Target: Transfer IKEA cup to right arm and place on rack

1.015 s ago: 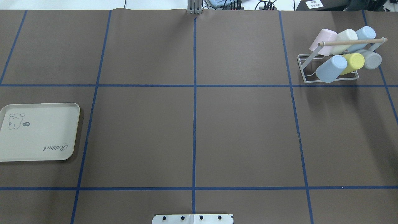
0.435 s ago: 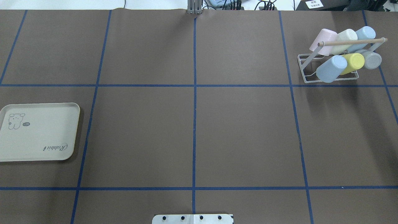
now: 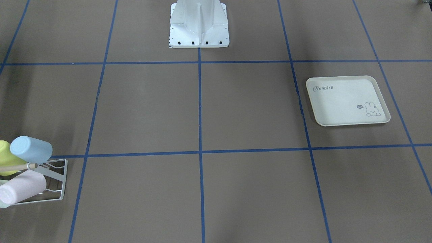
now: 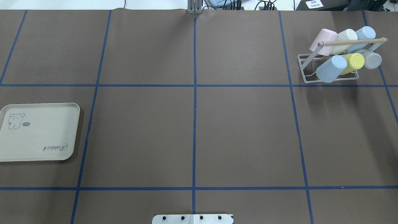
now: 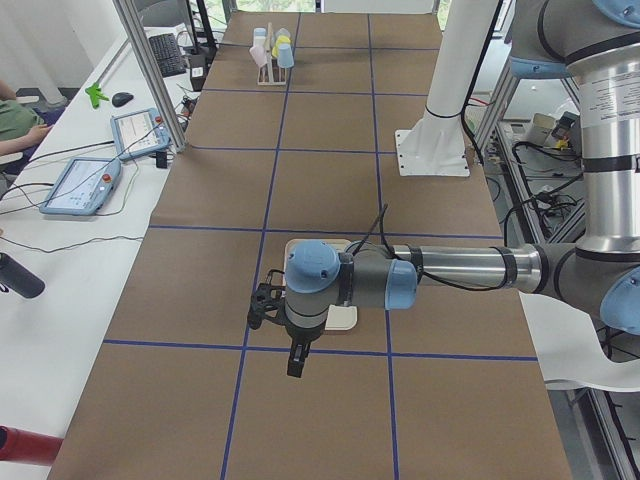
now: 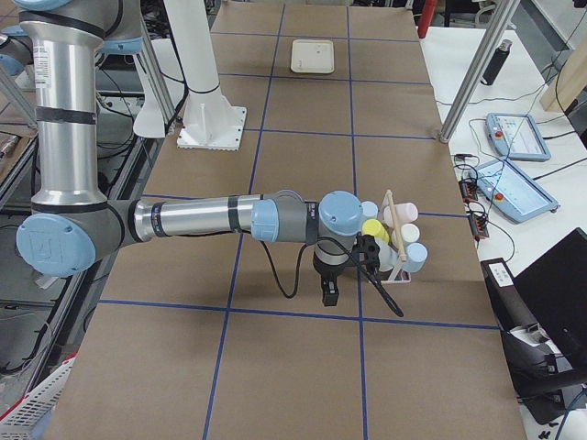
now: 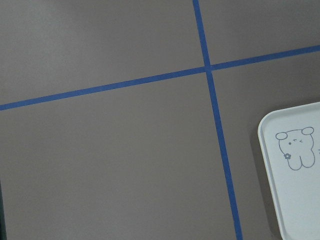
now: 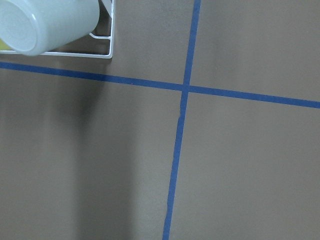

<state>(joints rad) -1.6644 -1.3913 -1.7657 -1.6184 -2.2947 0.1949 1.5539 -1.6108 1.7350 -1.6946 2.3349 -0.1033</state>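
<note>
A: Where's the cup?
B: There are six plastic cups, all on the small white wire rack with the thin wooden dowel across it. It's in the far right corner of the brown paper-covered table. Back row is a pink cup, a cream cup and a light-blue cup. Front row is a second light-blue cup, a yellow cup and a grey cup. All are tilted on the prongs, bases outward. I can't tell which one is the task's.
A: Left claw?
B: Side view only. The black two-finger left gripper points down over the table, by the cream rectangular tray with the rabbit drawing. The arm covers part of the tray in that view. Fingers apart or together, can't tell.
A: Right?
B: Also side view only. The black right gripper, on the grey tubular right arm, points down near the rack and is not touching it. Claw state, can't tell.
A: Wrist cams?
B: The left one shows a cross of blue tape lines with the tray's corner at the right edge. The right one shows the rack's corner at top left, with another tape cross below it.
</note>
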